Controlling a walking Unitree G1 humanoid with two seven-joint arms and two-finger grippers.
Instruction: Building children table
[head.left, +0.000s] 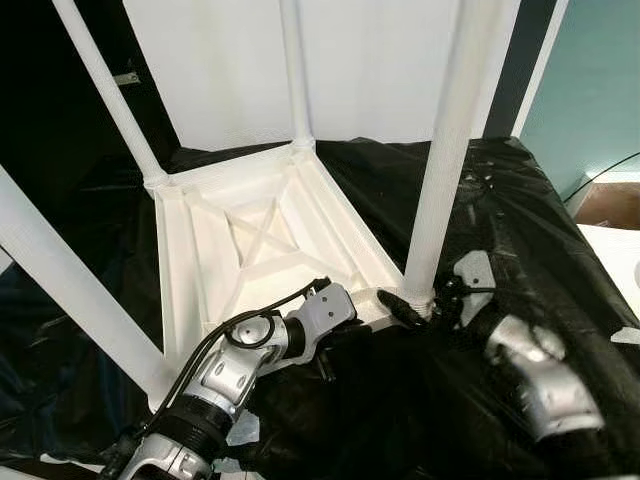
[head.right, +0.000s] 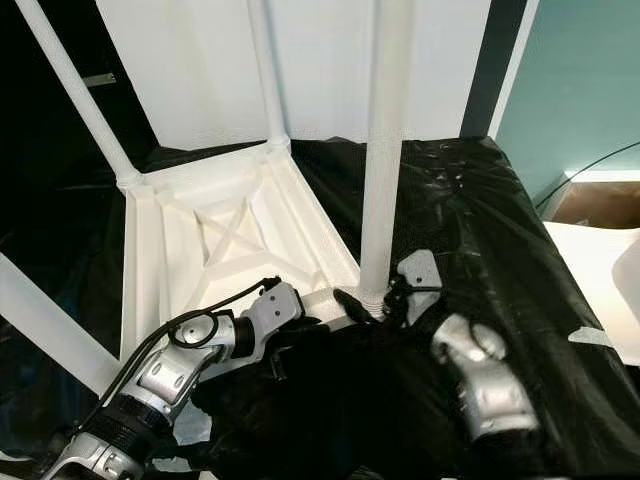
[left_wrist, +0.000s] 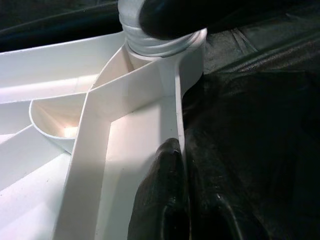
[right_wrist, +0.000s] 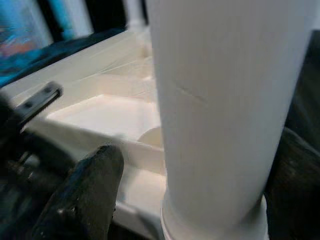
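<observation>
1. White plastic kids' table (head.left: 255, 250) is lying upside down on a surface covered in crinkly black sheeting (head.left: 520, 230), so the ribbed underside with its X-brace faces up.
2. Legs stick up out of the corners, long axis pretty much vertical. Far-left leg (head.left: 105, 85) leans a bit to the left, far leg (head.left: 295, 70) is straight, and another leg (head.left: 60, 285) runs diagonally across the near left.
3. Near-right leg (head.left: 445, 150) stands upright in its corner socket, just right of the middle.
4. Right gripper (head.left: 435, 298) is at the base of that leg. In the right wrist view the leg sits between the two black fingers (right_wrist: 87, 192), one on each side, spread around it; whether they're actually squeezing it, can't tell.
5. Left gripper (head.left: 385, 312) reaches in from the near left, and its fingers (left_wrist: 165, 200) pinch the table's near rim, right beside that same corner.
6. White wall panel (head.left: 370, 60) stands behind the table.
</observation>
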